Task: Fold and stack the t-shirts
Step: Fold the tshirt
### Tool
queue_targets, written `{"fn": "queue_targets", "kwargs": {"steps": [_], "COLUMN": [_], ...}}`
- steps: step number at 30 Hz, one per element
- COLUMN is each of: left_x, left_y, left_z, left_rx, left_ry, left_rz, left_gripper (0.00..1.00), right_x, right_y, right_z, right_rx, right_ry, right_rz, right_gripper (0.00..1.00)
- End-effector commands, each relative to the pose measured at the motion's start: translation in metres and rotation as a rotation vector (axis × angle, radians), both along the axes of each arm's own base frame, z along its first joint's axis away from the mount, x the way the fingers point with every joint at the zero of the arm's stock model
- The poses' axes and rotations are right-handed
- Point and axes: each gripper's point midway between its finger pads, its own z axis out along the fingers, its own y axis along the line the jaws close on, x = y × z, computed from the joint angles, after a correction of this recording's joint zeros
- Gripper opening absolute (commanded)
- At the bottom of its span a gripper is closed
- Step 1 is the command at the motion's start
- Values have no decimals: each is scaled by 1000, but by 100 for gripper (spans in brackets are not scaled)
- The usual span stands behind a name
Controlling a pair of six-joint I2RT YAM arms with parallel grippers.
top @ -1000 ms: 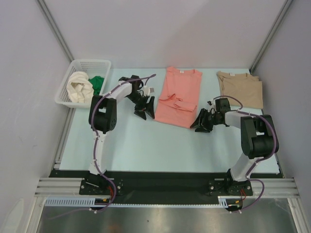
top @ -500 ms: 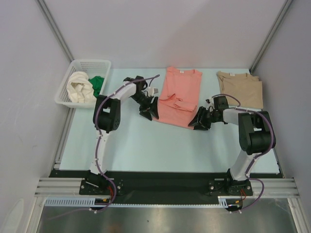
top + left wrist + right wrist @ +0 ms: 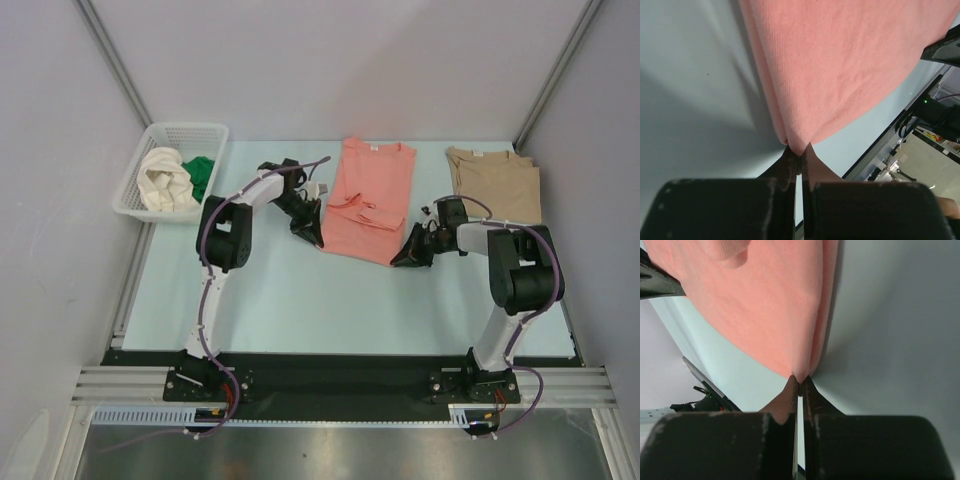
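Note:
The salmon-pink t-shirt lies in the table's middle, folded into a long strip, collar at the far end. My left gripper is shut on its near left corner; the wrist view shows the pink cloth pinched between the fingertips. My right gripper is shut on the near right corner, the pink cloth nipped at its tips. A tan t-shirt lies folded at the far right. A cream-white t-shirt and a green one sit bunched in the basket.
The white lattice basket stands at the far left corner of the pale blue table. Grey walls close in on both sides. A black rail runs along the near edge by the arm bases.
Both grippers moved inward to the pink shirt's near corners and closed on the cloth; a second ago both stood open beside it.

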Motion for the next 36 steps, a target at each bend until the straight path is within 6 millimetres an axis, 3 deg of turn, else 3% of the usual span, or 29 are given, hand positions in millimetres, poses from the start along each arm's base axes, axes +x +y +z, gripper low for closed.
{"fn": "queue_targets", "kwargs": {"steps": [1, 4, 5, 9, 15, 24, 36], "left_x": [8, -1, -4, -18, -30, -66, -92], "left_y": [-7, -1, 2, 10, 7, -3, 11], "left_z": [24, 41, 59, 87, 107, 135, 151], "left_rx": [-35, -24, -25, -30, -30, -35, 12], "left_ry": [-87, -104, -136, -163, -210, -272, -333], "left_rz": [-18, -26, -28, -30, -56, -125, -132], "left_gripper": [0, 0, 0, 0, 1, 0, 0], "right_x": [4, 3, 3, -4, -21, -56, -77], "right_y": [6, 4, 5, 2, 1, 4, 0], "right_z": [23, 39, 52, 83, 111, 126, 131], "right_rx": [26, 36, 53, 73, 79, 71, 63], "right_ry": [-59, -71, -96, -124, -185, -233, -267], "right_rz": [30, 35, 45, 61, 67, 91, 96], "right_gripper": [0, 0, 0, 0, 0, 0, 0]}}
